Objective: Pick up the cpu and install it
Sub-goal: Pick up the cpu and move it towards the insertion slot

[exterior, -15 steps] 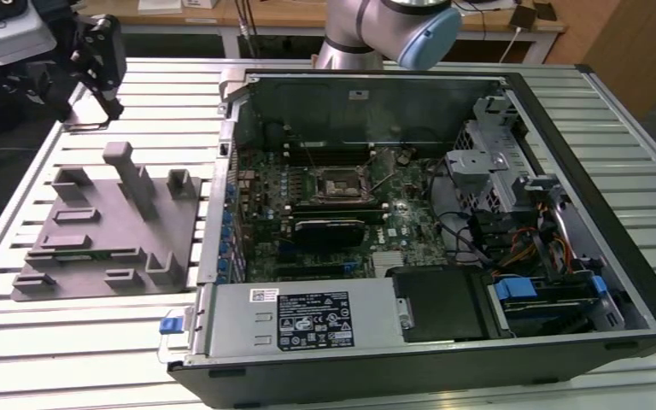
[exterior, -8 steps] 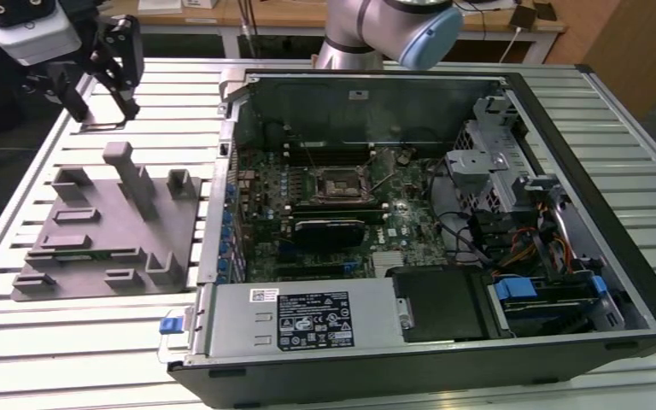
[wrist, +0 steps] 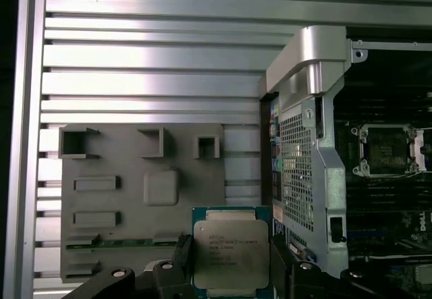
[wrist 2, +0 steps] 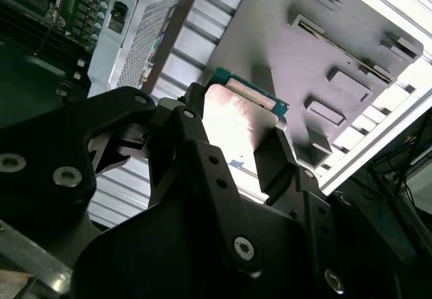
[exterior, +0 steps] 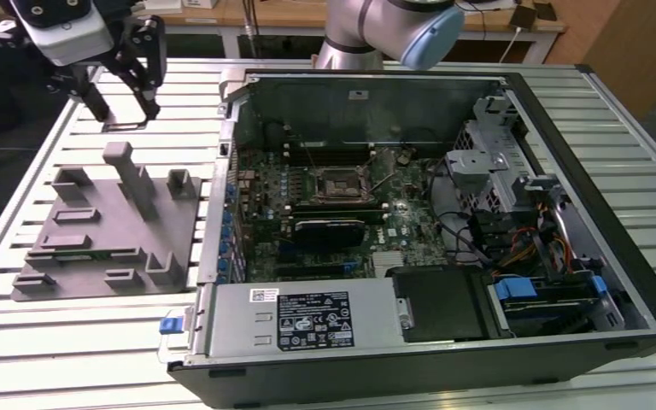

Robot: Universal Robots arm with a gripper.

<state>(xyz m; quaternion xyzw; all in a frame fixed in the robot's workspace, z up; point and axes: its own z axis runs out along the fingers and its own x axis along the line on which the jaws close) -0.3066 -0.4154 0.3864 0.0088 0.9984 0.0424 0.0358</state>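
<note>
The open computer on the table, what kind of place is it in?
Probably a robotics lab or workshop: an open computer case lies on a slatted metal table, and a robot arm with its hand holds the cpu near a grey tray.

Robotics lab workbench: slatted aluminium table (exterior: 635, 128), open computer case (exterior: 419, 376), grey fixture tray (exterior: 100, 224), robot arm (exterior: 385, 30).

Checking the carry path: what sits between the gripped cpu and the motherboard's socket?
In the first wrist view, the computer case's perforated metal wall stands between the cpu and the socket.
</note>
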